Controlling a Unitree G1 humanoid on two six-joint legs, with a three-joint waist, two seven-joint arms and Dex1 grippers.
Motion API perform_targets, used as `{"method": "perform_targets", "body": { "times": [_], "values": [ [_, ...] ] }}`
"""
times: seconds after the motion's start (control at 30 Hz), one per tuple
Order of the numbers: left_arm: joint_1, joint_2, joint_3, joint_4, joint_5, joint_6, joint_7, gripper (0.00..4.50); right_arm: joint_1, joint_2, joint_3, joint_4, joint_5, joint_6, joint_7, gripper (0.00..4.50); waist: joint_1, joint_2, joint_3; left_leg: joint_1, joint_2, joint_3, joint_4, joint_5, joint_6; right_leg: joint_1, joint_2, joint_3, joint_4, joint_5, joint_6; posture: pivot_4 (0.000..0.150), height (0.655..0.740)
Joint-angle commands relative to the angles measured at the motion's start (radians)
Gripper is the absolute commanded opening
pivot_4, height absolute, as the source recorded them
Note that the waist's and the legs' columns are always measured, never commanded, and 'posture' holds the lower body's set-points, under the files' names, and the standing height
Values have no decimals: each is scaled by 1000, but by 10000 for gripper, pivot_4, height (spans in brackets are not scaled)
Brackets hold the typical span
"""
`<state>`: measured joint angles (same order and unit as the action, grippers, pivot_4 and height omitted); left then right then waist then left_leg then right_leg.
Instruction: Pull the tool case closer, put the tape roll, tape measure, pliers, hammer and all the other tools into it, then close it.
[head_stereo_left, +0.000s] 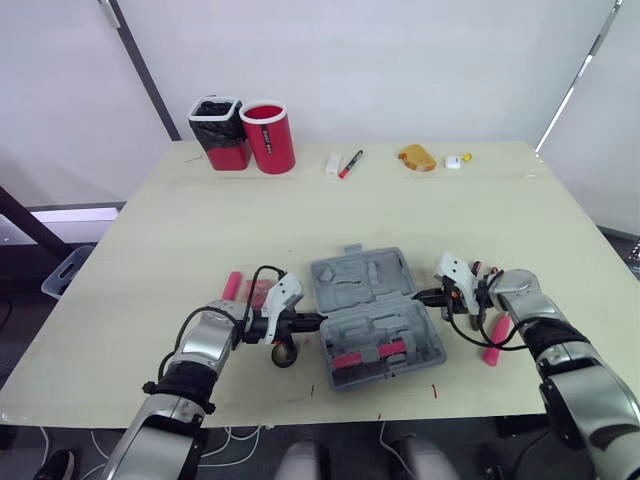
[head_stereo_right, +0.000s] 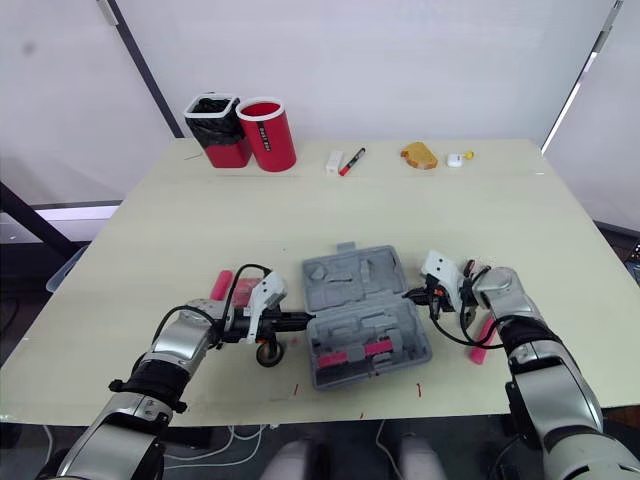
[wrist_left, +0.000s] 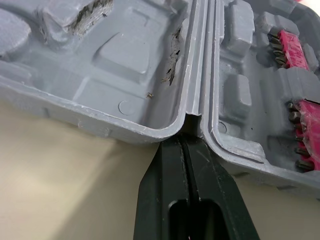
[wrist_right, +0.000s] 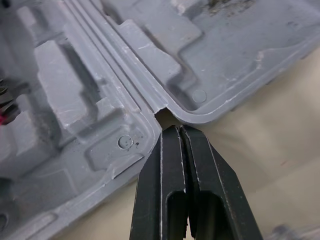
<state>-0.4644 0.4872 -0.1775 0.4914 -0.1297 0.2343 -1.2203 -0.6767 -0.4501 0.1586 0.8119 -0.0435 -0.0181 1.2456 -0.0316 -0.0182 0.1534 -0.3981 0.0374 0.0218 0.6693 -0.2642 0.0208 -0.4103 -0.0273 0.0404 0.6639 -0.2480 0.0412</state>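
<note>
Two grey halves of the tool case (head_stereo_left: 375, 315) lie open and flat in the lower middle of the head views. The lid half is toward the top of the frame. The tray half is toward the bottom and holds two pink bit holders (head_stereo_left: 366, 354) in its moulded slots.

The left gripper (head_stereo_left: 318, 320) reaches in from the lower left with its forearm low over the table. Its jaws are pressed together with nothing between them. In the left wrist view their tip sits at the notch where the two halves meet at the hinge. The right gripper (head_stereo_left: 421, 297) comes in from the lower right in the same way. Its jaws are also closed and empty, with the tip at the hinge notch on the opposite end of the case.

A small dark ring (head_stereo_left: 284, 353) lies just under the left gripper, and a pink handle (head_stereo_left: 232, 285) lies further left. Another pink-handled tool (head_stereo_left: 493, 341) rests beside the right forearm.

The table (head_stereo_left: 150, 250) is pale cream. Near its far edge, at the upper left, stand a red cup (head_stereo_left: 268, 137) and a red bin with a black liner (head_stereo_left: 220, 132). A white block (head_stereo_left: 333, 164), a red marker (head_stereo_left: 350, 163), an orange object (head_stereo_left: 417, 157) and a small white piece (head_stereo_left: 454, 161) lie toward the upper right. White walls (head_stereo_left: 400, 60) rise behind.
</note>
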Motion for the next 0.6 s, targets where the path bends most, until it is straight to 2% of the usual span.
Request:
{"method": "perform_targets", "body": {
  "times": [0.03,0.37,0.6],
  "values": [
    [19,-19,-73,-58,11,1,-52,0,78,-7,42,-132,21,86,68,672,1,0,0,0,0,0,0,0,0,0,0,0,0,0,0,1500,7400],
    [45,20,-143,-103,43,14,-147,0,328,-94,58,-585,108,392,79,672,19,1,-2,0,0,0,0,0,0,0,2,0,-1,0,0,1500,7400],
    [80,79,-172,-159,53,32,-205,0,439,-119,48,-743,153,509,28,672,16,1,-2,1,0,0,0,0,0,0,3,0,-1,0,0,1500,7400]
  ]
}}
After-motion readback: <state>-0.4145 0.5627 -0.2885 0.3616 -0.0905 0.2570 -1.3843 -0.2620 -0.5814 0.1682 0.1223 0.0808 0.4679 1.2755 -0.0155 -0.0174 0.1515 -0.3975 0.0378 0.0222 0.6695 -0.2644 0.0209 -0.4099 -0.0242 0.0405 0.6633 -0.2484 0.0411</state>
